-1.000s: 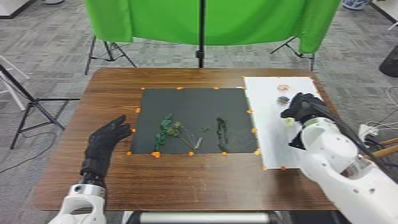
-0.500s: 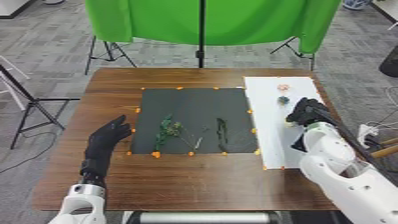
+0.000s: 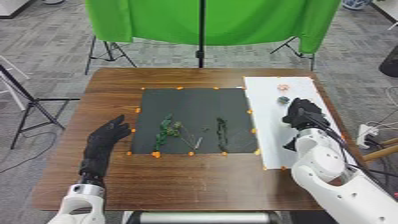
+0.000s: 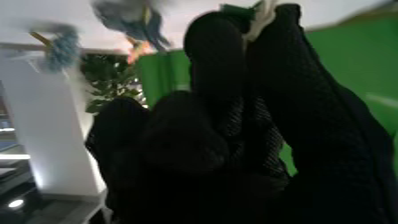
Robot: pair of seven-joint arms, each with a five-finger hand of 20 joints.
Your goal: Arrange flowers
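Head view: the right hand [image 3: 305, 112] is over the white sheet [image 3: 275, 135], to the right of the dark mat [image 3: 191, 102]. The left hand [image 3: 105, 135] is just left of the mat, over the desk [image 3: 178, 185], its fingers loose and empty. A pink flower [image 3: 283, 87] and a blue flower [image 3: 283, 100] are right of the mat, the blue one near the right hand. Green stems [image 3: 165, 129] lie on the mat. Right wrist view: the right hand's fingers are almost closed, pinching a pale thing [image 4: 261, 22].
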